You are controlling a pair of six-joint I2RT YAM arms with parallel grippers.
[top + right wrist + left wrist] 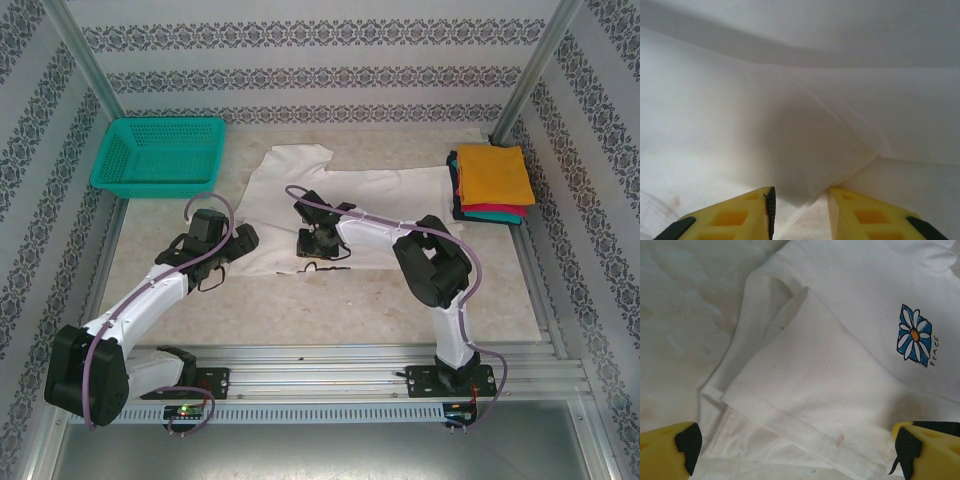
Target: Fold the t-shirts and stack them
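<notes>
White t-shirt (pixel 390 190) under wide-open, empty left tool (pixel 795 452); right tool (pixel 801 210) half-closed around it, grip unclear.

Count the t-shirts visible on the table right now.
5. A white t-shirt lies spread in the middle; an orange shirt, a red shirt, a teal shirt and a dark navy shirt sit folded, stacked at the far right. Others could be hidden between them.

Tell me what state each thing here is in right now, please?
white t-shirt: spread out, one sleeve folded in, not yet fully folded.
folded shirts: stacked, orange on top.
basket: upright, empty.
left gripper: open, above the shirt's sleeve.
right gripper: jaws narrowed around a raised fold of the shirt; grip unclear.
</notes>
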